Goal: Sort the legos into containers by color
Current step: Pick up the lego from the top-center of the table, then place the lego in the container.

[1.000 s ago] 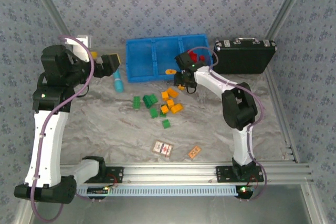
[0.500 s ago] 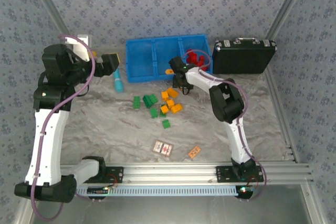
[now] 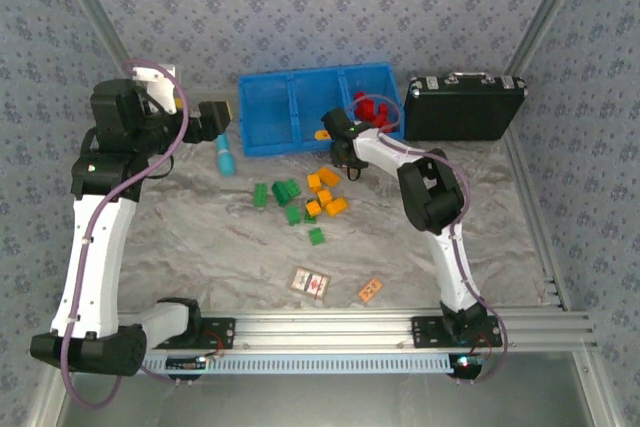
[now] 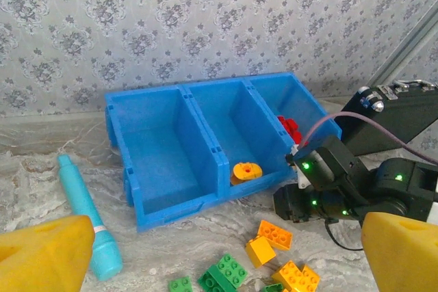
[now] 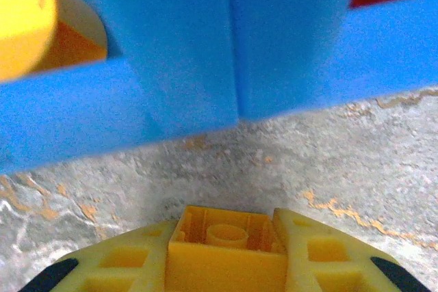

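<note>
The blue tray [image 3: 270, 122] [image 4: 164, 162] [image 5: 185, 46] stands at the back. Red legos [image 3: 372, 107] [image 4: 290, 128] lie in its right compartment and an orange-yellow piece [image 3: 322, 135] [image 4: 246, 170] in the middle one. My right gripper [image 3: 343, 152] [image 5: 228, 236] sits low on the table just in front of the tray, shut on an orange-yellow brick [image 5: 226, 258]. Loose green legos [image 3: 285, 192] [image 4: 226, 273] and orange-yellow legos [image 3: 327, 192] [image 4: 275, 234] lie mid-table. My left gripper [image 3: 215, 117] [image 4: 226, 258] hovers open left of the tray, holding nothing.
A teal tube [image 3: 225, 157] [image 4: 85, 213] lies left of the tray. A black briefcase [image 3: 465, 107] [image 4: 397, 114] stands to the tray's right. Two printed cards [image 3: 310, 282] [image 3: 370, 291] lie near the front rail. Patterned walls close in the back and sides.
My right arm lowered its gripper to the table at the tray's front. The left arm shifted slightly, its gripper still open.
</note>
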Controlling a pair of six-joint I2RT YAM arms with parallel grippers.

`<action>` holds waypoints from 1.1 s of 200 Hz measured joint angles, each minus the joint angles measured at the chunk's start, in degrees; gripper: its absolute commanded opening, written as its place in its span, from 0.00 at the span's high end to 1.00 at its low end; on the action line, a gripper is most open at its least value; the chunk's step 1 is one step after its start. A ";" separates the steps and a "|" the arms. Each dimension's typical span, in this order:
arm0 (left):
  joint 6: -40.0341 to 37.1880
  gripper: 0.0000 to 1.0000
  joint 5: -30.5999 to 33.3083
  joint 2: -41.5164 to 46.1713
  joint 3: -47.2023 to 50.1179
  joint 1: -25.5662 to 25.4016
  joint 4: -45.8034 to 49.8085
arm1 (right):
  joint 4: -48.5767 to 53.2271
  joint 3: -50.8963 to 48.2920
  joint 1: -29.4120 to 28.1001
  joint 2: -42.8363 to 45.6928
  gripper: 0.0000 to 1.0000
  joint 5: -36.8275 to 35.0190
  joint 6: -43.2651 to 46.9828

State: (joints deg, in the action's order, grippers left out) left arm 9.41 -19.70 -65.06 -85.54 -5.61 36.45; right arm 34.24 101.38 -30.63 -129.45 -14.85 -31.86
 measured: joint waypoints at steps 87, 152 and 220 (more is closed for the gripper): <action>-2.14 0.00 1.64 -0.90 -0.02 0.00 0.22 | 3.98 17.99 -2.78 0.50 0.77 1.20 9.94; -4.50 0.00 3.74 -3.72 -0.59 0.00 1.29 | 4.66 44.70 -0.20 -18.58 0.72 2.99 14.21; -5.31 0.00 4.11 -6.58 -1.66 0.00 1.51 | 4.46 43.23 1.68 -21.94 0.52 5.86 15.37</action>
State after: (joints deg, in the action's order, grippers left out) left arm 4.10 -15.59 -71.64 -87.20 -5.61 37.95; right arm 38.70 144.62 -28.95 -151.39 -8.99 -16.49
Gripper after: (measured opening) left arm 0.998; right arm 0.439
